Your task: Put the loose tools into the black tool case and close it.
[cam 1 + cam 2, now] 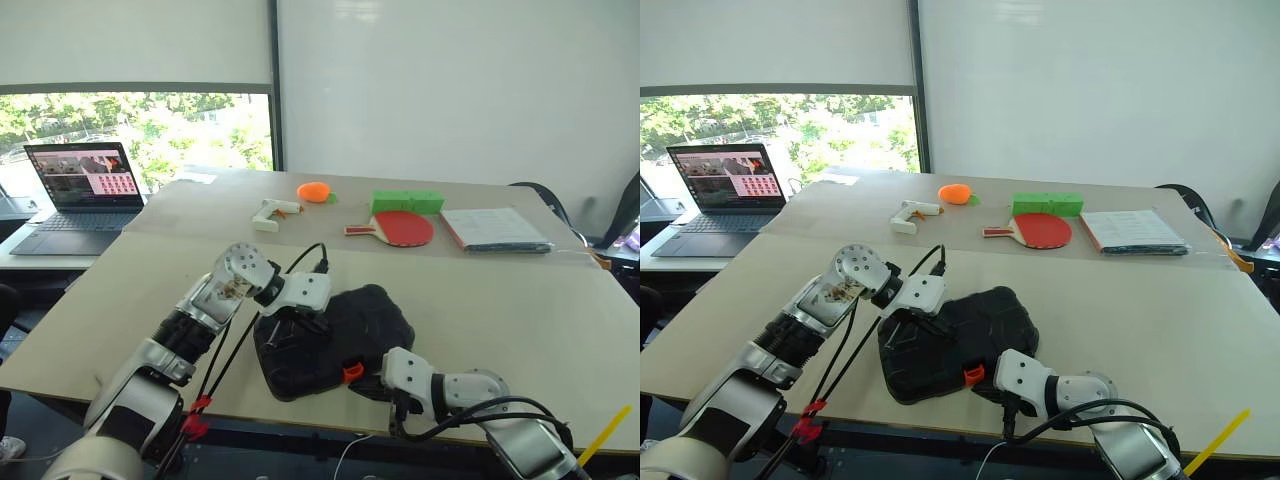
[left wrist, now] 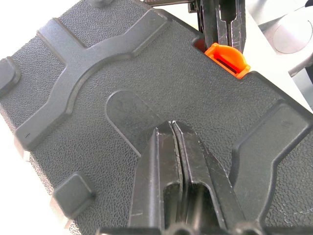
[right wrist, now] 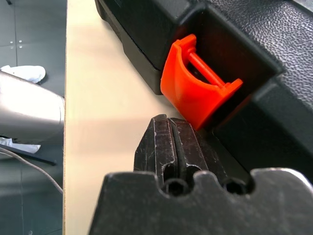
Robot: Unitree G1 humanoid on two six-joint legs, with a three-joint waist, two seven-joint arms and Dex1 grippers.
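Right end effector (image 3: 171, 122) beside orange latch (image 3: 195, 93)

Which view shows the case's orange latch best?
The right wrist view: the orange latch looms large, standing off the black tool case, right gripper shut just below. The left wrist view shows it partly; both eye views show a small orange spot.

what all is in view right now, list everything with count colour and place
tool case: 1, black, lid down, near edge of the near table
latch: 1, orange, on the case's near edge
laptop: 1, dark, open, on a side desk at far left
glue gun: 1, white, far table
ball-like object: 1, orange, far table
blocks: green, far table; count unclear
paddle: 1, red, far table
papers: 1 stack, white, far table, right
left gripper: shut, on the lid
right gripper: shut, at the latch
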